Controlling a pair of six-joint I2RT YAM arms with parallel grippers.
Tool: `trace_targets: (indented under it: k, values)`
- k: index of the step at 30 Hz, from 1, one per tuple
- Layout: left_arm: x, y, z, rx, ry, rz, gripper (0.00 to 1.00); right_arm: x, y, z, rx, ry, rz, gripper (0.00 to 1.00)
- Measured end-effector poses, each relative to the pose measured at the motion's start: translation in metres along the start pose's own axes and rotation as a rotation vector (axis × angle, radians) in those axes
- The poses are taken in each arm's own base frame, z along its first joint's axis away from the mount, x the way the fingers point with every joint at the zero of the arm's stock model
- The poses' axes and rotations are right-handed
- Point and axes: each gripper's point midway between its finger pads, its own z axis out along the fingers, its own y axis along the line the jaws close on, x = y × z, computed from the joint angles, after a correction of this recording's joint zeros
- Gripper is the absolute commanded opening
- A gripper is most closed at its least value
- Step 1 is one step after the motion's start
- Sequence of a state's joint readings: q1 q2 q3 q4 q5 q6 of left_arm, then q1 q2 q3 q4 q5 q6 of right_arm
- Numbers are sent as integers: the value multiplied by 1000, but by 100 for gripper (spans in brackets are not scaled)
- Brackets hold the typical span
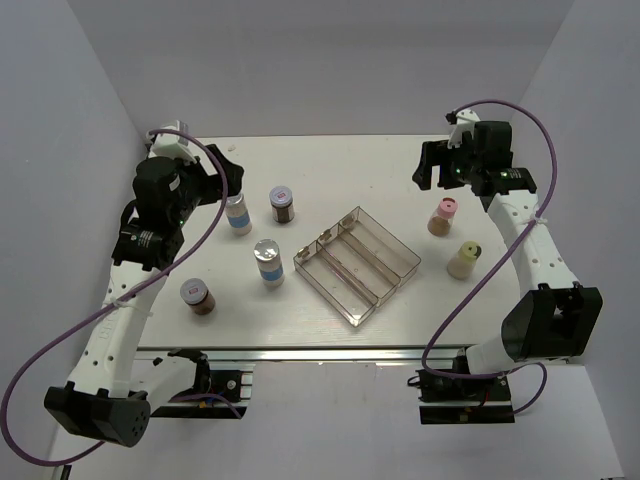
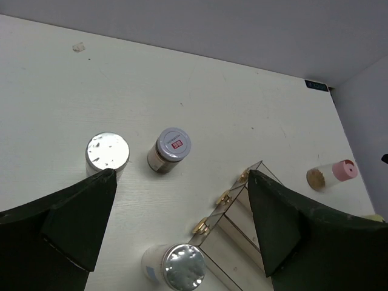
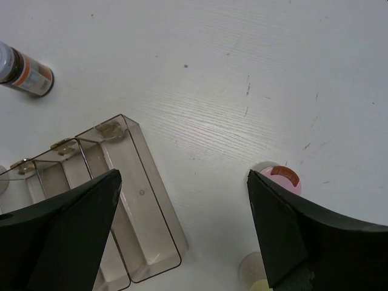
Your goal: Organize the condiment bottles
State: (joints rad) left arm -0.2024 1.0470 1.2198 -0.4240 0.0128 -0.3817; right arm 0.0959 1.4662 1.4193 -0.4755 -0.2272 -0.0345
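Six condiment bottles stand on the white table. On the left are a silver-capped jar (image 1: 238,212), a brown jar with a red-marked lid (image 1: 283,203), a second silver-capped jar (image 1: 268,262) and a second brown jar (image 1: 197,296). On the right are the pink-capped jar (image 1: 442,216) and the yellow-capped cream jar (image 1: 462,260). My left gripper (image 1: 226,168) is open and empty, raised above the far silver jar (image 2: 107,151) and the brown jar (image 2: 172,148). My right gripper (image 1: 432,166) is open and empty, raised beyond the pink jar (image 3: 279,180).
The clear divided tray (image 1: 357,263) lies empty and diagonal at the table's middle, with brass hinges on its left end (image 2: 233,197). It also shows in the right wrist view (image 3: 151,200). White walls close the table on the left, back and right.
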Motion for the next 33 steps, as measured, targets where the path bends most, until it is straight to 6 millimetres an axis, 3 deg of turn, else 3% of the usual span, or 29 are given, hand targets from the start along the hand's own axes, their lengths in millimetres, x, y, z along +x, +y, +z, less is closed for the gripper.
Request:
trace_targets:
  k: [6,9,10,12,13,14,15,16,17,18,19,20,21,22,23,24,25,28,33]
  values:
    - [9,3,-1,-10,36,-1,98,-1,14,0,-101,-7,-89,89]
    - [15,5,-1,-21,59,-4,76,4,30,-2,-222,-20,-209,89]
    - [17,6,-1,-25,70,-3,51,7,37,-3,-260,-24,-241,89]
    - [23,10,0,-42,94,-7,31,11,48,-5,-313,-31,-300,89]
    - [25,12,1,-54,105,-5,26,11,55,-5,-342,-38,-331,89]
    - [26,15,2,-72,116,-2,29,11,61,-6,-373,-47,-364,89]
    - [28,18,3,-89,130,-1,38,12,69,-7,-412,-58,-391,89]
    - [30,20,5,-104,144,1,53,13,77,-8,-450,-69,-406,84]
    - [32,24,7,-124,155,-2,79,16,86,-10,-493,-76,-410,75]
    - [35,27,8,-141,171,3,87,19,92,-12,-527,-80,-409,36]
    - [38,30,10,-161,189,1,91,23,100,-13,-558,-84,-409,18]
    - [41,34,12,-183,206,0,95,26,105,-12,-571,-77,-401,10]
    - [45,39,14,-212,227,1,98,29,109,-11,-580,-70,-389,16]
    - [48,43,16,-236,245,1,98,32,115,-10,-589,-61,-377,29]
    - [52,48,19,-265,263,3,98,34,121,-9,-595,-54,-365,47]
    - [55,53,22,-290,278,8,98,36,125,-8,-598,-48,-353,77]
    - [60,58,24,-318,297,13,98,37,130,-7,-601,-47,-349,87]
    - [79,73,36,-383,364,33,98,40,138,-3,-603,-42,-350,89]
    - [118,93,64,-431,484,83,98,44,135,7,-573,-14,-325,89]
